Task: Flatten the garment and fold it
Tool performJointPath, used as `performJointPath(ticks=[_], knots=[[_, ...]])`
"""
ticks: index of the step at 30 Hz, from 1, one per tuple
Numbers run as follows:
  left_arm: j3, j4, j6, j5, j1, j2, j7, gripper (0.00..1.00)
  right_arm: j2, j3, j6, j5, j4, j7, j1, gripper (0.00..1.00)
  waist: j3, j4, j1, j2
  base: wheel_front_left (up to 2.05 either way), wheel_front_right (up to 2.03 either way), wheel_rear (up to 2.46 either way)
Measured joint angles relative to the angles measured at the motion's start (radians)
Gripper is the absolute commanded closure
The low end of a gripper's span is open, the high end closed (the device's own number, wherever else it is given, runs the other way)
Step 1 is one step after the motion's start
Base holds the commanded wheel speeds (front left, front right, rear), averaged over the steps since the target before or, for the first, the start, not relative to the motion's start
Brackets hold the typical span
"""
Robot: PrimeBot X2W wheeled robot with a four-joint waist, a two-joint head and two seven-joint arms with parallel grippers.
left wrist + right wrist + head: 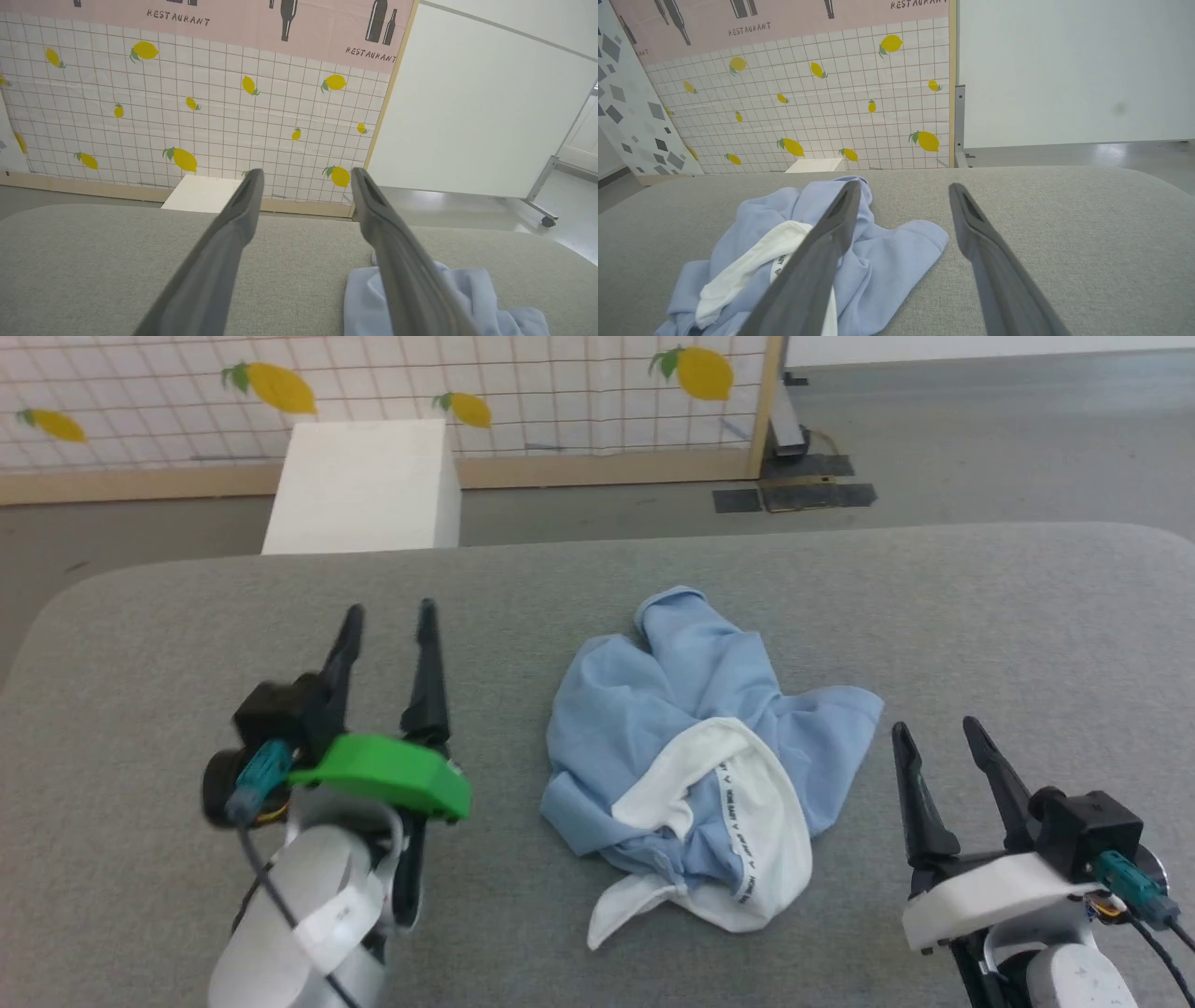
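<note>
Shirt (691, 709) lay crumpled mid-tabletop (1027, 616), not yet flattened. You kept left pincer (390, 609) and right pincer (934, 726) wide open, empty, flanking the heap, apart from it, likely placed to grab opposite edges.

Crumpled light blue polo shirt with white collar (691, 709) sat mid-table, the obstacle on the grey fabric-covered tabletop (140, 644). Open surface ran left, right and behind the heap. Far side: white rectangular box (364, 485) stood beyond the table edge, well apart from the shirt.
</note>
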Motion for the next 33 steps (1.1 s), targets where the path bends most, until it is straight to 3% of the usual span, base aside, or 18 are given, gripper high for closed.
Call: performJointPath(ticks=[6,17,18,19,20,21,26,30,33], knots=[[0.110,-0.109,-0.027,0.097,0.161,-0.018,0.000,0.00,0.000,0.042,0.000,0.000,0.045,0.100,-0.073,0.00,0.017,0.045,0.0000,0.0000,0.00,0.00,0.00],[0.240,-0.147,-0.100,0.155,0.236,-0.115,-0.001,0.00,0.000,0.135,0.000,0.002,0.289,0.551,-0.274,0.00,0.060,0.134,0.0000,0.0000,0.00,0.00,0.00],[0.247,-0.147,-0.107,0.160,0.236,-0.118,-0.001,0.00,0.001,0.134,0.000,-0.005,0.297,0.578,-0.280,0.05,0.063,0.140,0.0000,0.0000,0.00,0.00,0.00],[0.254,-0.146,-0.116,0.165,0.236,-0.123,-0.001,0.00,0.000,0.131,0.000,-0.016,0.304,0.605,-0.286,0.57,0.067,0.147,0.0000,0.0000,0.00,0.00,0.00],[0.261,-0.143,-0.123,0.167,0.236,-0.128,-0.001,0.00,-0.001,0.134,0.000,-0.029,0.304,0.622,-0.291,0.70,0.069,0.153,0.0000,0.0000,0.00,0.00,0.00],[0.263,-0.142,-0.127,0.169,0.236,-0.132,-0.001,0.00,-0.002,0.133,0.000,-0.032,0.303,0.625,-0.293,1.00,0.071,0.157,0.0000,0.0000,0.00,0.00,0.00],[0.278,-0.130,-0.142,0.195,0.242,-0.140,-0.001,0.00,-0.006,0.211,0.000,0.035,0.222,0.608,-0.286,1.00,0.064,0.170,0.0000,0.0000,0.00,0.00,0.00],[0.292,-0.115,-0.152,0.197,0.261,-0.144,-0.001,0.00,-0.009,0.417,0.000,0.175,0.053,0.612,-0.238,1.00,0.041,0.165,0.0000,0.0000,0.00,0.00,0.00],[0.304,-0.112,-0.158,0.201,0.270,-0.145,-0.001,0.00,-0.067,0.602,0.000,0.286,-0.084,0.662,-0.187,1.00,0.027,0.154,0.0000,0.0000,0.00,0.00,0.00]])
